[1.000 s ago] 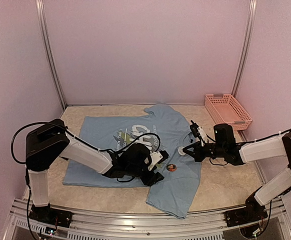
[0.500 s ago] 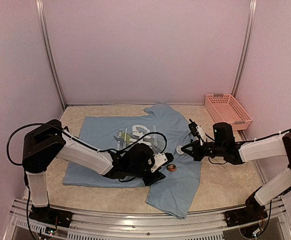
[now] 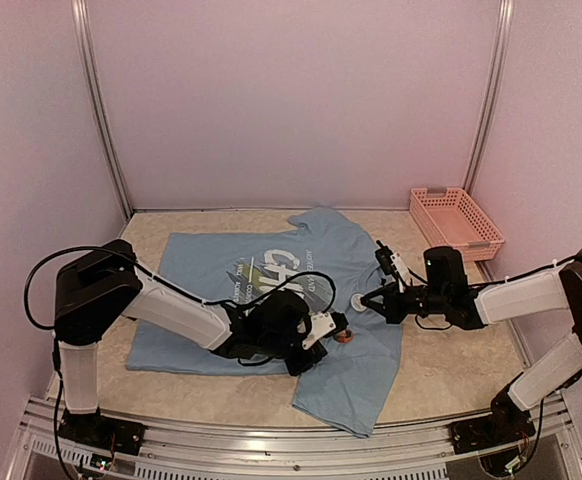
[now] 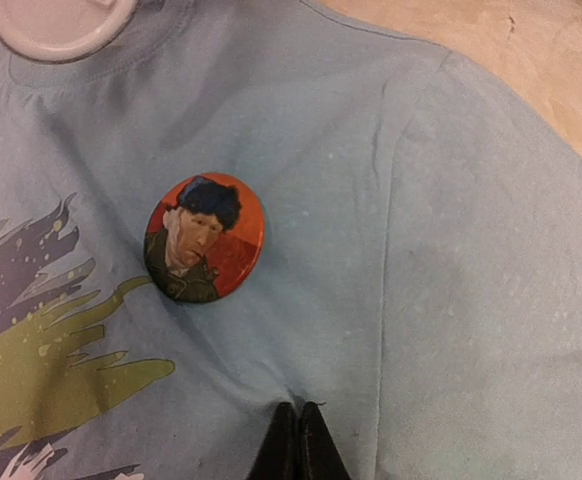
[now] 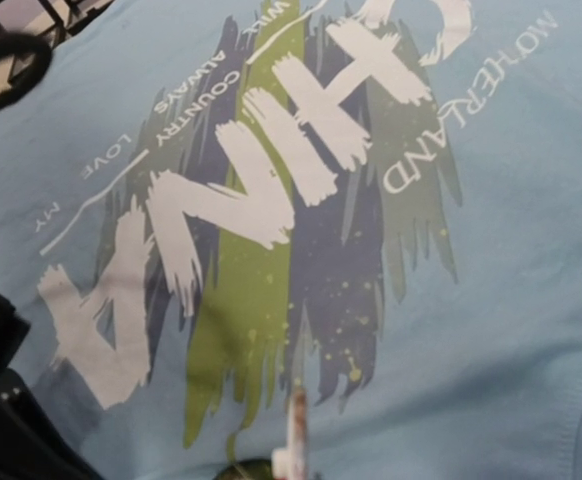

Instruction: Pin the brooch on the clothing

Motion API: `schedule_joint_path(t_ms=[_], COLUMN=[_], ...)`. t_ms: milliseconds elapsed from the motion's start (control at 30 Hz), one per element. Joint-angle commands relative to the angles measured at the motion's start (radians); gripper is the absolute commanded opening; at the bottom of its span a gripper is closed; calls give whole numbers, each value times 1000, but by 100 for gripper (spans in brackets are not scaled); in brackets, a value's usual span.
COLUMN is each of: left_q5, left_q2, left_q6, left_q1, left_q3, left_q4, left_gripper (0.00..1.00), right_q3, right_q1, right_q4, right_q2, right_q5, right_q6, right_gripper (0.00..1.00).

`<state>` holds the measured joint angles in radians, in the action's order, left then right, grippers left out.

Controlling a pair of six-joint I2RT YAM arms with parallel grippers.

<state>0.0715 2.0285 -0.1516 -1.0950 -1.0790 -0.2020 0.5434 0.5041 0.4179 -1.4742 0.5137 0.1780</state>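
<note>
The clothing (image 3: 211, 262), a light blue T-shirt with white "CHINA" lettering, lies flat on the table. The brooch (image 3: 344, 335) is a round orange badge with a painted portrait. It rests face up on the shirt (image 4: 471, 250) just beyond my left gripper (image 4: 299, 408). That gripper (image 3: 323, 327) is shut, its black tips pinching a small pucker of the fabric. My right gripper (image 3: 369, 298) is shut on a white round disc (image 3: 358, 299) and holds it just above the shirt. The disc shows edge-on (image 5: 296, 440) in the right wrist view and at the top left corner (image 4: 56, 25) of the left wrist view.
A pink plastic basket (image 3: 456, 222) stands at the back right of the beige table. The shirt's lower right part hangs toward the near edge (image 3: 351, 410). The left arm's dark body (image 5: 11, 420) fills the bottom left of the right wrist view.
My left gripper has barely moved but has closed its jaws on the fabric. The right gripper has crept slightly left, still holding the white disc.
</note>
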Motion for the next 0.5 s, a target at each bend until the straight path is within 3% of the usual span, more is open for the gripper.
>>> schedule_joint_path(t_ms=[0,300,467], left_q5=[62,121,106], left_q2=[26,-53,-96], left_q6=[8,96,111], left_q1=[13,41,52], left_q3=[17,96,109], left_q4=[-5,-180,-179], left_gripper=[0,0,0], right_q3=[13,3,3], right_q1=[11,13,19], right_q4=[35,19,27], right_q2=[-29,-44,-61], right_q5=[32,28,33], right_q6=[16,12,20], right_gripper=[0,0,0])
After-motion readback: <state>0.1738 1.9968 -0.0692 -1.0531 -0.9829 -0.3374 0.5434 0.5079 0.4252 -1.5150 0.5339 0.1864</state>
